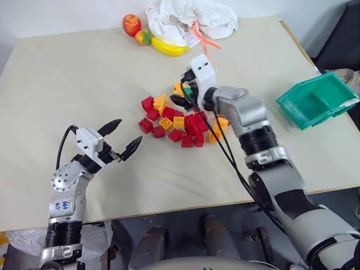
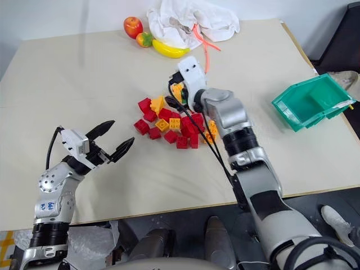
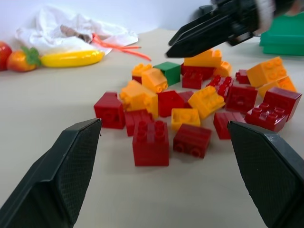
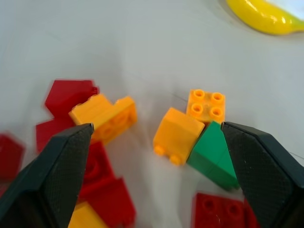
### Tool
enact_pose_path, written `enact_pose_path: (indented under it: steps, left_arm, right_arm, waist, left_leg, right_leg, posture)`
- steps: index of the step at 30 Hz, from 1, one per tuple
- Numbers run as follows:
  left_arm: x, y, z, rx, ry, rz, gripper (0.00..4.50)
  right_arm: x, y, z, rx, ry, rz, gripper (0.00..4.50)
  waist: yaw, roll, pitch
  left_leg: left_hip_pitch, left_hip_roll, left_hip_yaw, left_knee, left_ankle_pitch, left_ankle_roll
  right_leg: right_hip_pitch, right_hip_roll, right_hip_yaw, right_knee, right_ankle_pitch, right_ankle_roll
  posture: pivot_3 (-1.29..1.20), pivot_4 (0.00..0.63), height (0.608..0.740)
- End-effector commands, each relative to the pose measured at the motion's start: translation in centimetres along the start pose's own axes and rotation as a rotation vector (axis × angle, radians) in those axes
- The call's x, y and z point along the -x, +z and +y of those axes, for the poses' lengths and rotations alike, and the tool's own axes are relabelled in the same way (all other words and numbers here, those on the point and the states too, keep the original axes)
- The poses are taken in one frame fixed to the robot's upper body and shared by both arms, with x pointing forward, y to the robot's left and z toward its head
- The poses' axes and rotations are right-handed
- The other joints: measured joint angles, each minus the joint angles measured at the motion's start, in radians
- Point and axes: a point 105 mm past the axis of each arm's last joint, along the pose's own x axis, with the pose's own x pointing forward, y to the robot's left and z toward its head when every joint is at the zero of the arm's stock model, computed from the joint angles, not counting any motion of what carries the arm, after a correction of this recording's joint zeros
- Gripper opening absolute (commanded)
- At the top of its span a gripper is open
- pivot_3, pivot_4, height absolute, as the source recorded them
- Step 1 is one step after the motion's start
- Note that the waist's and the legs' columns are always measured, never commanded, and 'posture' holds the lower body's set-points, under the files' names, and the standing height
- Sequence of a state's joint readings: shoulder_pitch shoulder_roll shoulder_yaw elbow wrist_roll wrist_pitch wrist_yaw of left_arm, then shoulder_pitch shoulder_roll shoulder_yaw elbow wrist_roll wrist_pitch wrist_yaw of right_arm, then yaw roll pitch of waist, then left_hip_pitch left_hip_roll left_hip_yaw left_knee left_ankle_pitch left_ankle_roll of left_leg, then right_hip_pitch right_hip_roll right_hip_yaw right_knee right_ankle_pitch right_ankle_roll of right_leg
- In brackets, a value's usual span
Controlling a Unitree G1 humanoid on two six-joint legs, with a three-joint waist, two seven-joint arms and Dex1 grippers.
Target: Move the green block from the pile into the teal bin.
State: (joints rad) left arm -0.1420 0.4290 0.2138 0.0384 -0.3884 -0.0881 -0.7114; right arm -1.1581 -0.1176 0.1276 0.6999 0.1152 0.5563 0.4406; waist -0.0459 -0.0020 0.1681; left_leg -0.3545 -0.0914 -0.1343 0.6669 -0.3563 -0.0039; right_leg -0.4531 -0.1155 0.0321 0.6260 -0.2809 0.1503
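- Pale beige bench (image 1: 84, 84), white wall behind far edge.
- Pile (image 1: 180, 121) of red + orange-yellow studded bricks sits mid-bench; used as landmark below.
- Green block (image 3: 168, 72) at far edge of pile, on bench, touching an orange-yellow brick (image 4: 176, 134); second orange-yellow brick (image 4: 206, 105), studs up, just beyond it.
- Right gripper (image 4: 156, 156) over far side of pile, fingers spread wide, holding nothing; in right wrist view one finger (image 4: 266, 166) overlaps the green block's edge, contact can't be told, other finger (image 4: 52, 171) over red + orange-yellow bricks.
- Same right gripper seen from left wrist view as black fingers (image 3: 209, 31) above pile, pointing toward green block.
- Left gripper (image 1: 125, 140) near-left of pile, well apart from it, above bench, fingers spread, empty, aimed toward pile.
- Teal bin (image 1: 318, 101) well right of pile, near bench's right edge, tilted w/ open side up; nothing seen inside.
- Beyond pile, at far edge of bench: red apple (image 1: 131, 24), small orange-red fruit (image 1: 143, 37) w/ green top, banana (image 1: 169, 47), crumpled white cloth (image 1: 191, 19), orange strap-like piece (image 1: 203, 38) trailing from cloth.
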Motion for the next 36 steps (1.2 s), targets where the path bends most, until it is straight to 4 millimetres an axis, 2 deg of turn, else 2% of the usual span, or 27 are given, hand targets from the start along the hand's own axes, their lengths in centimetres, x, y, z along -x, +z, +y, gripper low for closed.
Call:
enact_pose_path:
  steps: [1, 9, 18, 25, 28, 33, 34, 36]
  left_arm:
    - [0.2, 1.4, -0.3, -0.042, 0.006, -0.041, 4.50]
    - [1.5, 1.5, -0.6, -0.047, 0.038, -0.027, 4.50]
    - [2.0, 1.4, -0.6, -0.047, 0.054, -0.017, 4.50]
    - [2.0, 1.5, -0.4, -0.051, 0.064, -0.014, 4.50]
    - [2.1, 1.6, -0.4, -0.053, 0.069, -0.012, 4.50]
    - [2.2, 1.7, -0.3, -0.056, 0.080, -0.012, 4.50]
    - [2.2, 1.8, -0.3, -0.056, 0.081, -0.013, 4.50]
    - [2.1, 1.8, -0.3, -0.056, 0.082, -0.015, 4.50]
  right_arm:
    - [-1.2, 1.1, -0.3, 0.015, -0.064, -0.042, 4.49]
    - [-2.5, 0.1, -0.8, -0.022, -0.180, -0.006, 4.49]
    - [-2.8, -0.9, -0.4, -0.050, -0.180, 0.042, 4.49]
    - [-3.1, -0.3, 0.2, -0.046, -0.162, 0.019, 4.49]
    - [-3.1, -0.1, 0.2, -0.061, -0.172, 0.018, 3.88]
    - [-3.1, 0.1, 0.2, -0.061, -0.159, 0.010, 2.27]
    - [-3.1, 0.2, 0.2, -0.061, -0.152, 0.008, 2.08]
    - [-3.0, 0.3, 0.1, -0.068, -0.142, 0.002, 2.09]
  waist:
    - [-0.008, 0.000, 0.000]
    - [-0.037, 0.000, 0.000]
    - [-0.041, 0.000, 0.000]
    - [-0.041, 0.001, 0.000]
    - [-0.041, 0.001, 0.000]
    - [-0.042, 0.001, 0.000]
    - [-0.042, 0.001, 0.000]
    - [-0.042, 0.001, 0.000]
  left_leg:
    - [0.000, 0.000, 0.000, 0.000, 0.000, 0.000]
    - [0.000, 0.001, 0.000, -0.001, 0.000, 0.000]
    - [0.000, 0.001, 0.000, 0.000, 0.000, 0.000]
    - [0.000, 0.001, 0.000, 0.000, 0.000, 0.000]
    - [0.000, 0.001, 0.000, 0.000, 0.000, 0.000]
    - [0.000, 0.001, 0.000, 0.000, 0.000, 0.000]
    - [0.000, 0.001, 0.000, 0.000, 0.000, 0.000]
    - [0.000, 0.001, 0.000, 0.000, 0.000, 0.000]
  right_leg:
    - [0.000, 0.000, 0.000, 0.000, 0.000, 0.000]
    - [-0.001, 0.001, 0.000, 0.001, 0.000, 0.000]
    - [-0.001, 0.001, 0.001, 0.002, 0.000, 0.000]
    - [-0.001, 0.001, 0.001, 0.002, 0.000, 0.000]
    - [-0.001, 0.001, 0.001, 0.002, 0.000, 0.000]
    - [-0.001, 0.001, 0.001, 0.002, 0.000, 0.000]
    - [-0.001, 0.001, 0.001, 0.002, 0.000, 0.000]
    - [-0.001, 0.001, 0.001, 0.002, 0.000, 0.000]
  posture:
    - [0.00, 0.150, 0.740]
    - [0.00, 0.150, 0.740]
    - [0.00, 0.150, 0.740]
    - [0.00, 0.150, 0.740]
    - [0.00, 0.150, 0.740]
    - [0.00, 0.150, 0.740]
    - [0.00, 0.150, 0.740]
    - [0.00, 0.150, 0.740]
